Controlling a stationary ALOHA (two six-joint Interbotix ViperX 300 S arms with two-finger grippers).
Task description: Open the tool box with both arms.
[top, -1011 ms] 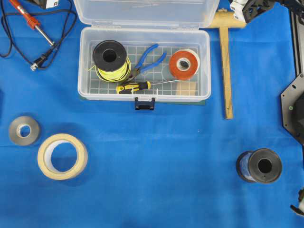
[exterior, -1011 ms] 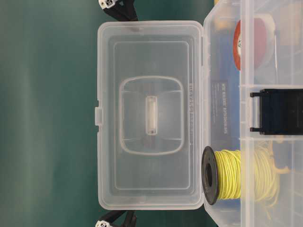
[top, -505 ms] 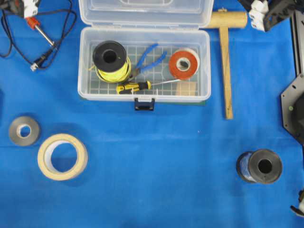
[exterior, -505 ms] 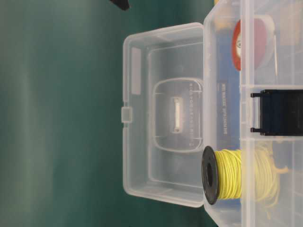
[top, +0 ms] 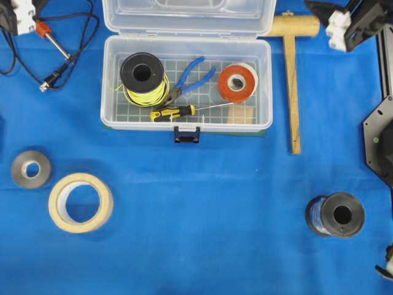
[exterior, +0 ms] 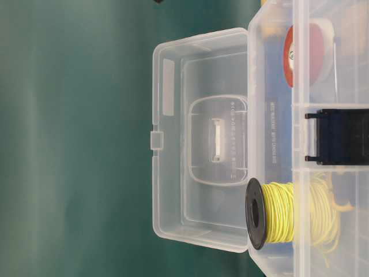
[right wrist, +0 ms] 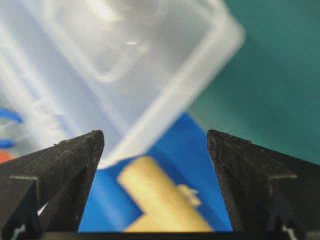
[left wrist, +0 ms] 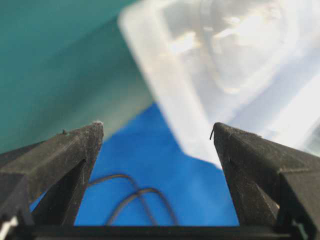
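The clear tool box (top: 105,80) stands open at the back middle of the blue cloth. Its lid (top: 187,15) leans back past the hinge, also seen in the table-level view (exterior: 202,138). The dark blue latch (top: 186,134) hangs at the front. Inside lie a yellow wire spool (top: 142,77), blue pliers (top: 193,75), an orange tape roll (top: 238,83) and a screwdriver (top: 175,112). My left gripper (left wrist: 156,129) is open and empty, left of the lid at the top left corner (top: 18,9). My right gripper (right wrist: 155,135) is open and empty, right of the lid (top: 334,21).
A wooden mallet (top: 292,80) lies right of the box, under my right gripper. A soldering iron with black cable (top: 46,34) lies at the back left. A masking tape roll (top: 80,202), a grey roll (top: 31,169) and a black spool (top: 336,215) sit near the front.
The lid has swung back from upright to leaning open. Both grippers have moved outward, away from the box.
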